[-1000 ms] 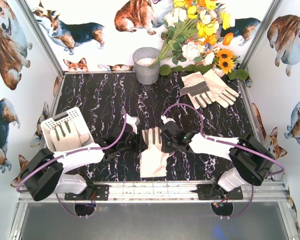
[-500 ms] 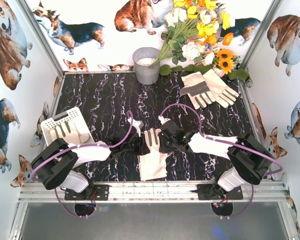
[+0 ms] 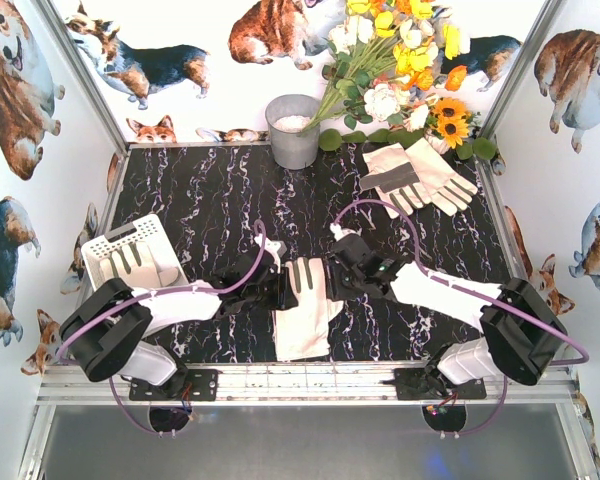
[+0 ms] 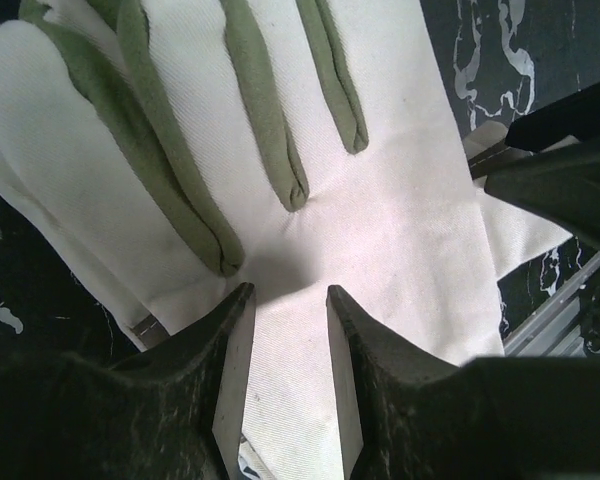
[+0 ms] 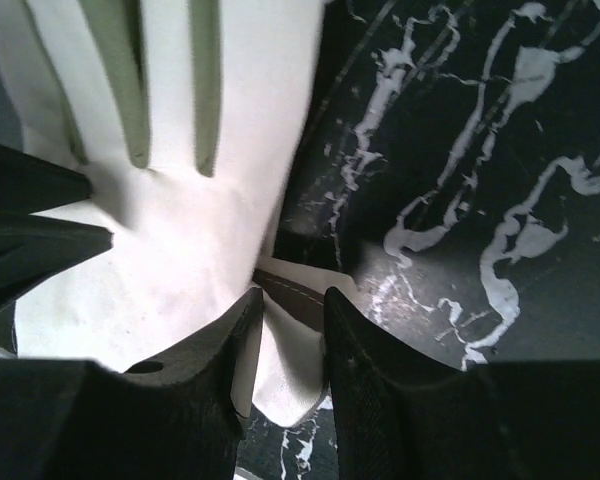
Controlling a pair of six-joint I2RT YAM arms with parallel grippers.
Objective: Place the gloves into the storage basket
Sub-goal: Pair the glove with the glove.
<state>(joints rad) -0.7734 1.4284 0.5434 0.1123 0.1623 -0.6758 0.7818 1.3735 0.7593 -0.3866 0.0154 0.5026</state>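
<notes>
One glove (image 3: pixel 303 318) lies on the worktop (image 3: pixel 200 200), right tool (image 5: pixel 291 297) jaws apart at its edge, left tool (image 4: pixel 288 300) jaws narrow over its palm, grip unclear; limp, light cloth, so pinch the cuff.

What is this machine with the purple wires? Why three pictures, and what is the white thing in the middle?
It is a robot with two arms, the left arm and the right arm, bolted to the edge of a dark table. The big picture comes from a camera up above. The other two come from little cameras on the wrists, so you see each arm's black jaws up close. The white thing is a work glove lying between the arms. Both pairs of jaws sit at it, slightly apart: the right ones look open; whether the left ones pinch it, I cannot tell. A second glove lies in the white basket. Two more gloves wait at the back, near a bucket and flowers.
</notes>
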